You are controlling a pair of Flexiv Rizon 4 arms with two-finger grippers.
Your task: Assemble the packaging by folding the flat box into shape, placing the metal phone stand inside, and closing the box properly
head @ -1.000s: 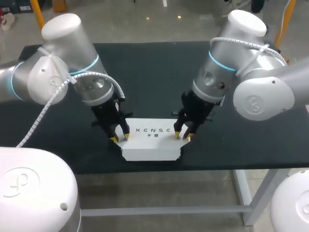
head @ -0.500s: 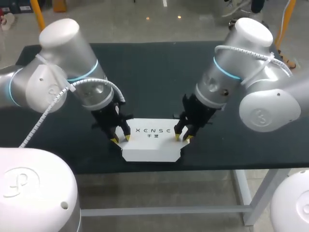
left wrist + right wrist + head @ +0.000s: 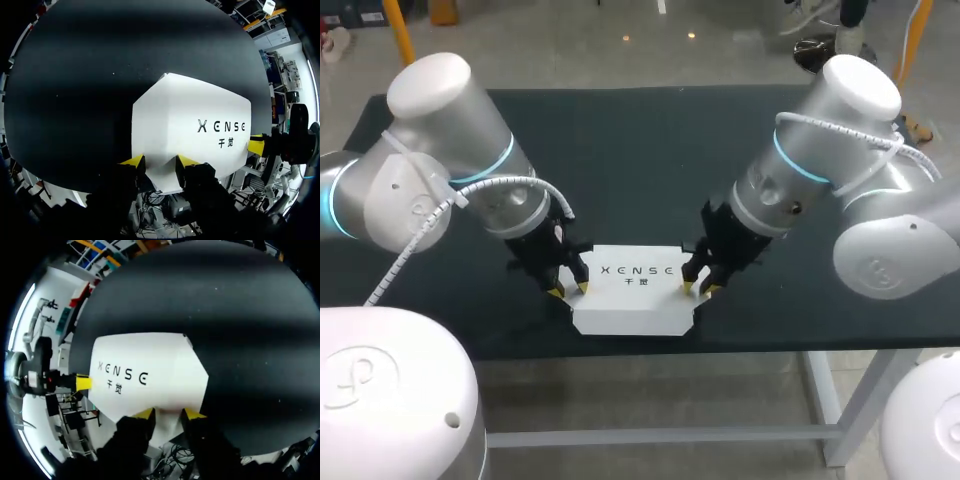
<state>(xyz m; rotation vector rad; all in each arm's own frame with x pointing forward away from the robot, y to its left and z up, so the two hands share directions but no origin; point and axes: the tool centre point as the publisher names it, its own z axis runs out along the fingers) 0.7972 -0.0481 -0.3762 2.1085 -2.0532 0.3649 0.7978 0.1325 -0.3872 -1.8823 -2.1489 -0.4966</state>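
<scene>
Black matte table [image 3: 640,140], flecked with a few pale specks in the wrist views. Near its front edge, about the middle, a white box [image 3: 632,305]: low on the table, ends cut at an angle, one crease running down the end panel beside the left fingers. Carries a line of dark lettering across its top, with two smaller characters beneath, legible in all three views.

Left arm [image 3: 440,150] in from the left, silver and white with a pale blue ring at the joint and a white spiral-wrapped cable [image 3: 415,235] looping down to the wrist. Wrist tilted inward and down. Left gripper [image 3: 568,290] set at the box's left end, yellow tips a narrow gap apart, one at the edge and one over the top, white card filling the gap in the left wrist view. No clamp from two sides to be seen.

Right arm [image 3: 840,140] in from the right, mirrored, wrist leaning inward and down. Right gripper [image 3: 698,290] at the box's right end, tips likewise a narrow gap apart, straddling the edge, card showing between them in the right wrist view.

In each wrist view, a yellow tip of the other gripper at the box's far end.
</scene>
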